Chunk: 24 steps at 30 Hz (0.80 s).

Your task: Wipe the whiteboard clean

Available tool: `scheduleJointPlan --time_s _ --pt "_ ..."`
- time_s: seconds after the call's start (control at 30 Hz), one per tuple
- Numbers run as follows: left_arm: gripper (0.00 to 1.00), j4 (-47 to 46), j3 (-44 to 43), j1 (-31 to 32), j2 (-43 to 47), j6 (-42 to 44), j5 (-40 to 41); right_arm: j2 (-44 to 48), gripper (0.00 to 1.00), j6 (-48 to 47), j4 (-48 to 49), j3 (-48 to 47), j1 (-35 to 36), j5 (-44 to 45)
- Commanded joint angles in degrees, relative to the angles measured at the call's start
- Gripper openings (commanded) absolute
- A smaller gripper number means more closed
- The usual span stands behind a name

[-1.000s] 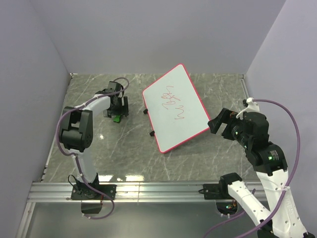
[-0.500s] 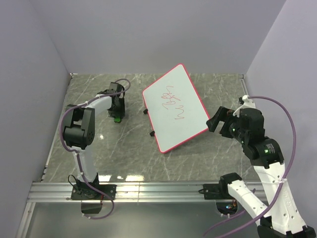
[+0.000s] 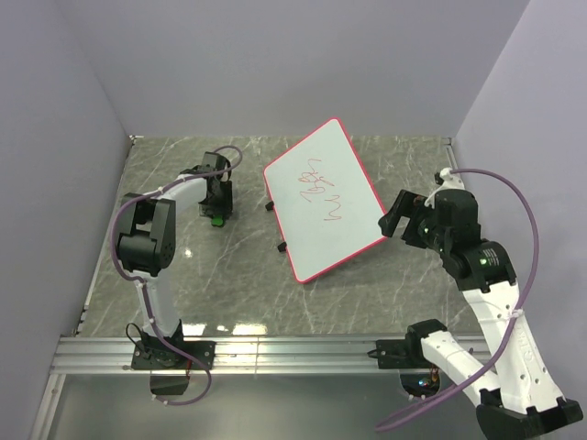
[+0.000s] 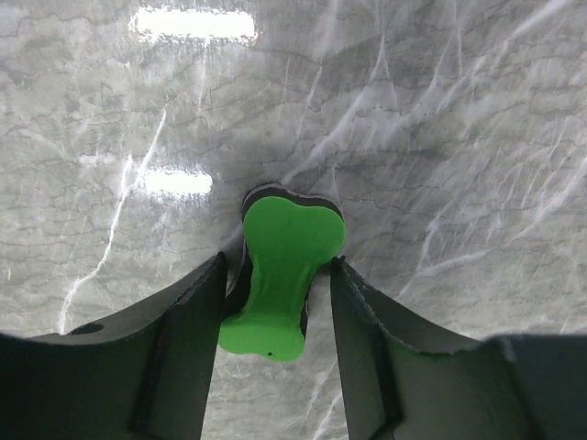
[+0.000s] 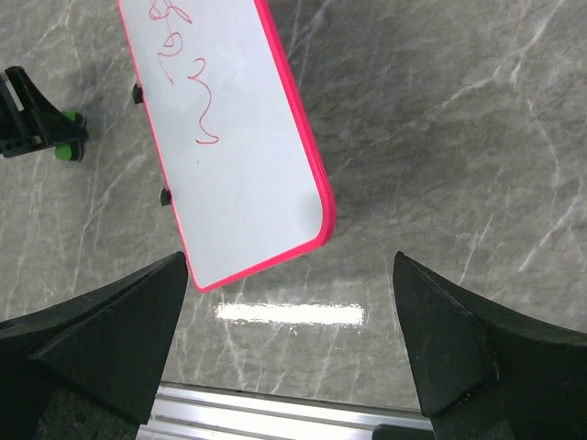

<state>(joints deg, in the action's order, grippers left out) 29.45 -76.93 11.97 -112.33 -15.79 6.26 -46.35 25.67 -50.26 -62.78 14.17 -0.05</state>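
- Left gripper [image 4: 277, 264] is closing; I see its fingers around the green eraser [image 4: 286, 247], probably about to grip it.
- Right gripper [image 5: 289, 263] crept toward the whiteboard [image 3: 341, 229], fingers wide apart.

Robot lab cell, plain walls [image 3: 275, 64], marble tabletop [image 3: 238, 284], aluminium rail [image 3: 293, 346]
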Motion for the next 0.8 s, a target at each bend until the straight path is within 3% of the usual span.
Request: scheduleJointPlan --time_s 0.0,0.13,0.3,0.4,0.57,0.77 --pt "0.54 0.08 -0.95 -0.36 2.03 1.03 -0.9 -0.58 1.0 -0.27 2.62 -2.35 0.5 0.67" --pt "0.51 0.08 -1.3 -0.45 2.47 0.85 -1.34 -0.5 1.0 0.52 2.8 -1.38 0.42 0.32" --pt "0.38 -0.09 -1.3 -1.24 2.65 0.85 -1.95 -0.23 1.0 0.87 3.24 -0.06 0.5 0.32" --pt "0.28 -0.27 -0.95 -1.59 2.73 0.68 -2.39 -0.41 1.0 0.96 3.85 0.29 0.5 0.58" --pt "0.0 -0.27 -0.94 -1.95 1.94 0.15 -3.62 -3.57 1.0 -0.44 7.36 -1.19 0.42 0.23" --pt "0.0 2.09 -7.17 0.59 2.03 -2.31 -7.58 -18.05 1.0 -3.26 10.26 -10.58 -0.99 -3.89"
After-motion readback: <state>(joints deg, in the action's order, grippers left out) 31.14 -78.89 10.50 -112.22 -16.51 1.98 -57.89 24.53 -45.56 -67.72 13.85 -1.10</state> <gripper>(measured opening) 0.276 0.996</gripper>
